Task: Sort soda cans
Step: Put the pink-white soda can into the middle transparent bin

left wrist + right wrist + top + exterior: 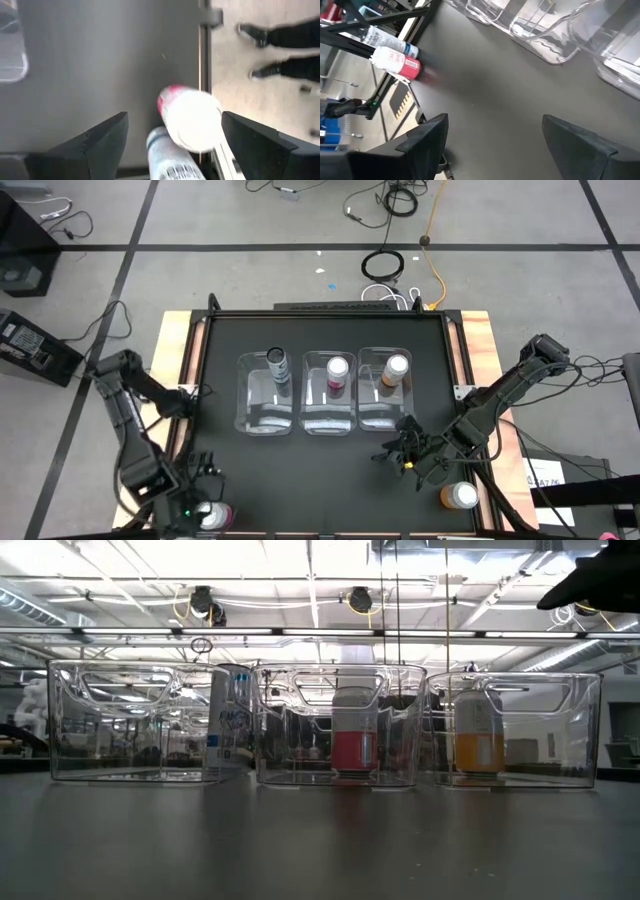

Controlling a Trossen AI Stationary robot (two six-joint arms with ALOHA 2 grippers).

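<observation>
Left gripper (172, 132) is over the near-left corner of the table, jaws spread wide and empty, with the loose pink can (189, 119) sitting between the fingers, slightly toward one side, and the loose grey can (167, 157) just behind it, nearer the wrist; both stand right at the table (320, 470) edge. Looks like the approach step for a pick on the pink one: next move would be to descend, centre the can between the fingers and close without knocking the grey neighbour. Right gripper (492, 132) hovers in front of the bins, jaws also wide open, nothing between them; the loose orange can (459, 496) stands off to its side near the near-right corner. Three cans are already sorted: grey (277, 363) in the left bin (262, 420), pink (336, 372) in the middle bin (327, 423), orange (394, 370) in the right bin (377, 418). So roughly half done. Surface is a matte black mat, wood trim at the sides. Room: grey floor with cables, overhead strip lights, a person's legs (280, 32) beyond the table edge.
</observation>
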